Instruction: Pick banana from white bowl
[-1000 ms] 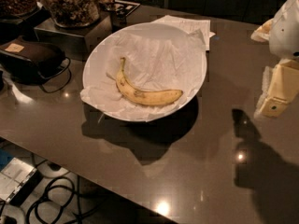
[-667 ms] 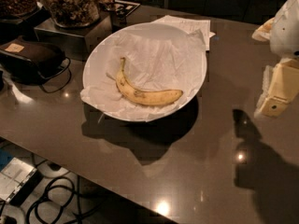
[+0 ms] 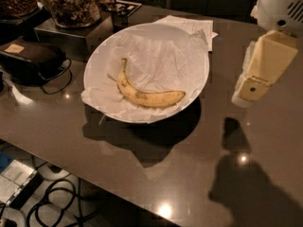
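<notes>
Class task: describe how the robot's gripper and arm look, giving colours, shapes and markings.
The gripper, right of the white bowl, is a cream, wedge-shaped block with a small dark dot near its lower end. Above it sits a rounded white housing with slotted vents.

At the right hangs the cream plastic gripper (image 3: pixel 258 72), its rounded white arm (image 3: pixel 284 6) cut off by the corner. The wide white bowl (image 3: pixel 156 28) partly hides flat paper sheets (image 3: pixel 195 25).
</notes>
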